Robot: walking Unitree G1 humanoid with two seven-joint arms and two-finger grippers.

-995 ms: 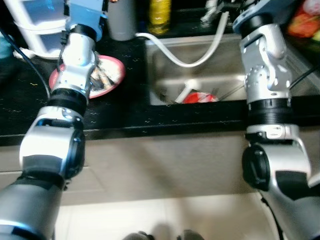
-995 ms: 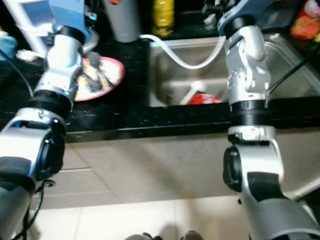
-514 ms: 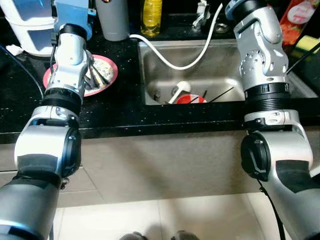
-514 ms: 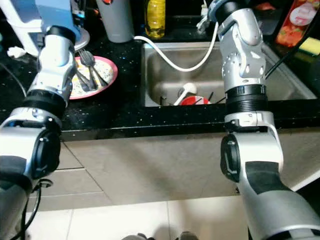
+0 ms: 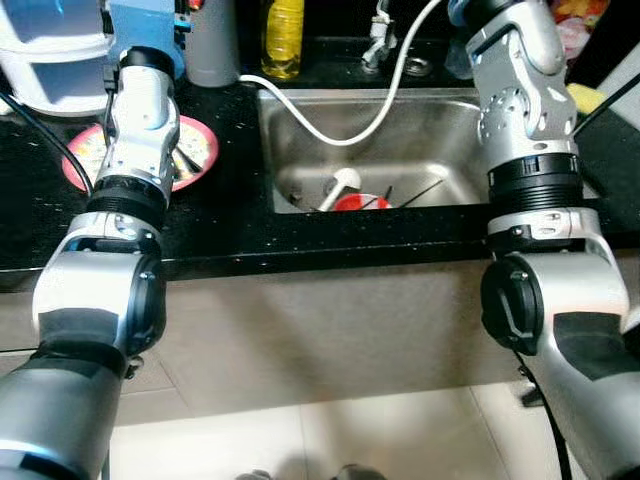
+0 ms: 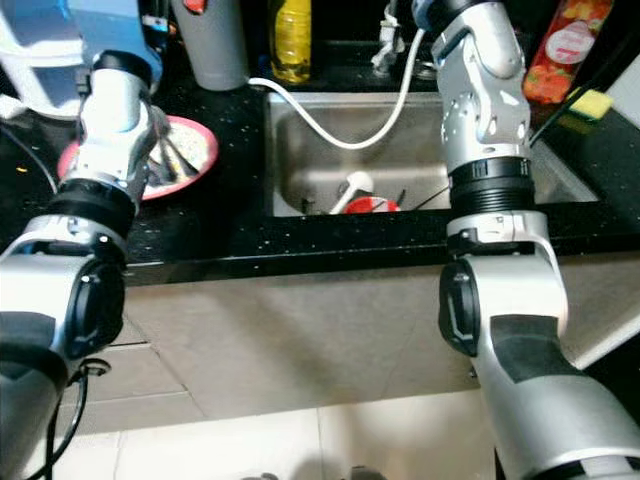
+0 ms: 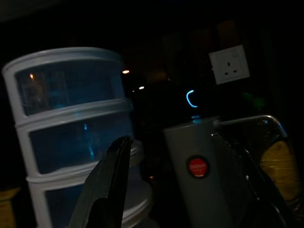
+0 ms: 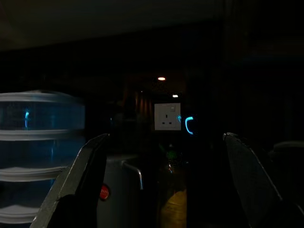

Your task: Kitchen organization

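A pink plate (image 6: 195, 150) with forks (image 6: 176, 156) lies on the black counter (image 5: 230, 230), left of the steel sink (image 5: 440, 150). In the sink sit a red dish (image 5: 362, 203) and a white ladle (image 5: 335, 186). Both silver arms reach up over the counter, the left above the plate and the right above the sink. In the left wrist view my left gripper (image 7: 180, 185) is open and empty, facing a grey kettle (image 7: 197, 166). My right gripper (image 8: 164, 185) is open and empty too, in the dark right wrist view.
A white hose (image 5: 330, 130) runs from the tap (image 5: 378, 40) into the sink. At the back stand a stacked white container (image 5: 50, 60), a yellow bottle (image 5: 283, 35) and a red packet (image 6: 565, 45). A yellow sponge (image 6: 592, 103) lies at the right.
The whole picture has shifted and sharpened, so the camera moved. Both arms stay raised in much the same pose. Nothing on the counter or in the sink has moved.
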